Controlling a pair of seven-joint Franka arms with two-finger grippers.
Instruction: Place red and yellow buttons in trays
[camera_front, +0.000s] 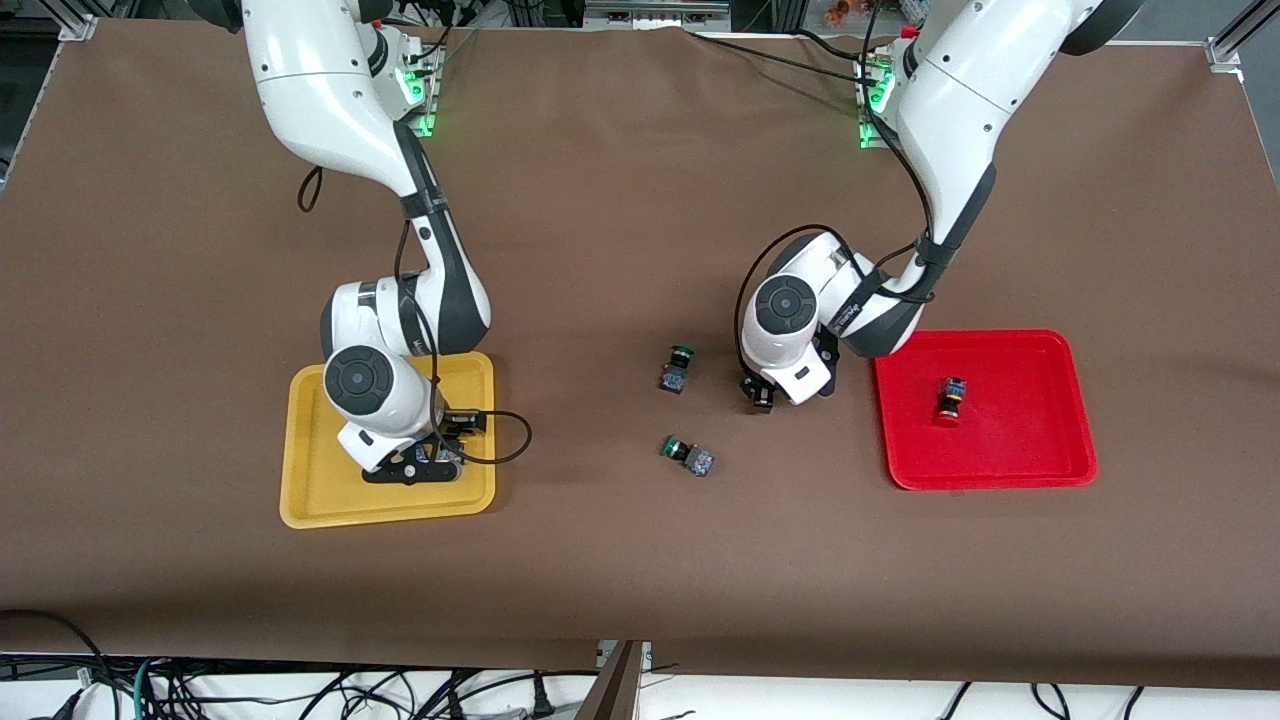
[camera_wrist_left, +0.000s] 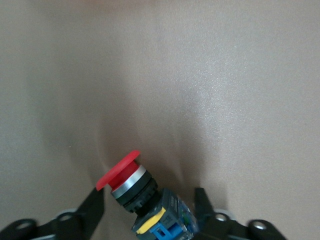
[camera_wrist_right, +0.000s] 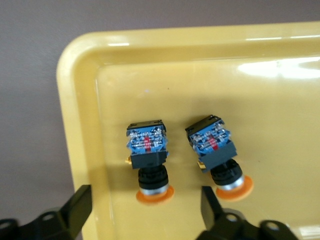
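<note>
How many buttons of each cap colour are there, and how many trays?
Red-cap buttons: 2, one in the red tray at, one on the table between the left pincer's open fingers at.
Yellow-cap buttons: 2, in the yellow tray, below the open right pincer.
Green-cap buttons: 2.
Trays: 2.
Total: 8.

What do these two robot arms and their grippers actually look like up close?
Both are glossy white rounded arms with dark grey joint bands and round dark caps on the wrist joints. Thin black cables loop along each. The right gripper and left gripper are black, with flat black fingers. Green lights glow at both bases.
</note>
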